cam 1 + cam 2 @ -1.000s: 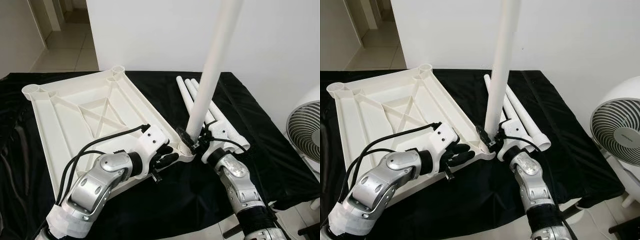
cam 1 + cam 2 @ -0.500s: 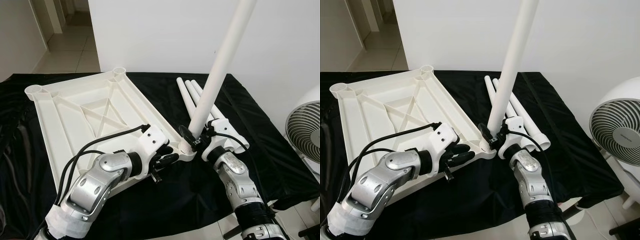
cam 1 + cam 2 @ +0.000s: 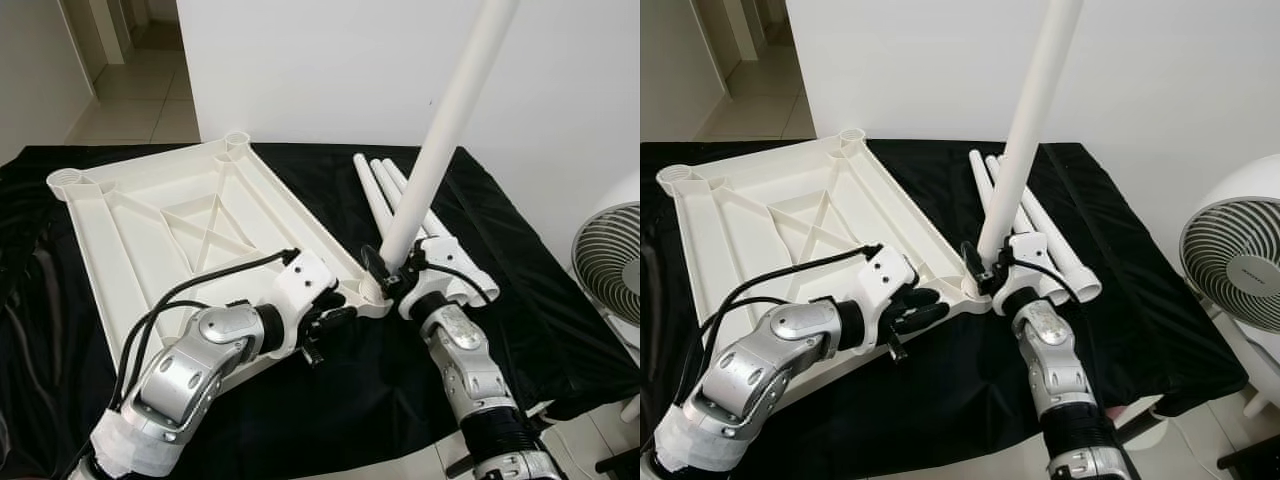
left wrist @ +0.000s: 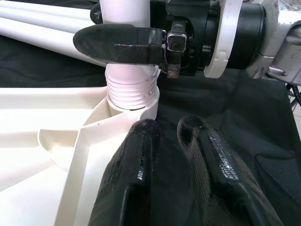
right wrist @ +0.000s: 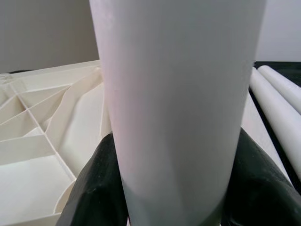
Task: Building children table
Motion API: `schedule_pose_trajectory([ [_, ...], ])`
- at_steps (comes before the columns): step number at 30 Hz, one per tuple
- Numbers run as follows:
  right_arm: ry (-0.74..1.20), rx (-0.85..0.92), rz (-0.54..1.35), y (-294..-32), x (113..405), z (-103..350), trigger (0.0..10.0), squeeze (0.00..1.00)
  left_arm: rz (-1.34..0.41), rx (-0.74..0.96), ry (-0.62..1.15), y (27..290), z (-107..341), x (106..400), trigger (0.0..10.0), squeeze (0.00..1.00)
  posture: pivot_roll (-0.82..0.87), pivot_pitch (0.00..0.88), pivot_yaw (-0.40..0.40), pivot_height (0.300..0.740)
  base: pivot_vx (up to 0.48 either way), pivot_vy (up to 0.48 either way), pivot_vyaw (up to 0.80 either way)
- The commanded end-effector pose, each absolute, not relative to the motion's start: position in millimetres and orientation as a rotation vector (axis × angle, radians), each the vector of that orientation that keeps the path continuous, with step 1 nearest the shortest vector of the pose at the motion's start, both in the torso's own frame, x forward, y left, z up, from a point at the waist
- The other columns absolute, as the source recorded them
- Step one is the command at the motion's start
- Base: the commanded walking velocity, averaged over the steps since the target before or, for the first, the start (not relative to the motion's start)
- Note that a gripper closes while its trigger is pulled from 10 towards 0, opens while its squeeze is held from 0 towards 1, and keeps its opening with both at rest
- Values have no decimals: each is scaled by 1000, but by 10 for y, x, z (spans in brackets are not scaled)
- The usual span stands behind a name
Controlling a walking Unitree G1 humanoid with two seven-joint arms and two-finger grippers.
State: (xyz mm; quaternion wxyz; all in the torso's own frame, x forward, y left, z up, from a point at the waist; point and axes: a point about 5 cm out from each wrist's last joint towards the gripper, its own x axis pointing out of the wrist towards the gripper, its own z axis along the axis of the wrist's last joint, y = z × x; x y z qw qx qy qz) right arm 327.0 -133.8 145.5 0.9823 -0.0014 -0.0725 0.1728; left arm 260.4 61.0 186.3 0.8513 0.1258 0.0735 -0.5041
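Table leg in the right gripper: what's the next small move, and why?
Probably tip the table leg upright before turning further. It leans in the corner socket of the tabletop, threads still exposed, with the right gripper clamped just above and the left gripper open and empty near the edge.

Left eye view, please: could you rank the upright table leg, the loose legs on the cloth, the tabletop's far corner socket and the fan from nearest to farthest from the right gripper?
1. Upright table leg: clamped in the right gripper.
2. Loose legs: just behind it on the black cloth.
3. Fan: off to its right, past the cloth's edge.
4. Far corner socket: at the tabletop's far left.

Fan and socket are a closer call.
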Motion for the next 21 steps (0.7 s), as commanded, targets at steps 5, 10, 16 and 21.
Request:
schedule_pose_trajectory([
  [5, -2, 1, 192, -1397, 3213, 1131, 10000, 0, -1053, 258, 148, 612, 1888, 2592, 10000, 0, 35, 81, -34, 740, 0, 0, 0],
  [10, 12, 22, 126, -1406, 3232, 1118, 10000, 0, -1052, 258, 147, 609, 1888, 2593, 10000, 0, 36, 78, -35, 740, 0, 0, 0],
  [16, 15, 30, 50, -1418, 3277, 1136, 10000, 0, -1053, 257, 146, 606, 1888, 2595, 10000, 0, 36, 78, -35, 740, 0, 0, 0],
  [21, 27, 27, -46, -1458, 3329, 1135, 10000, 0, -1055, 255, 143, 600, 1892, 2599, 10000, 0, 36, 77, -38, 740, 0, 0, 0],
])
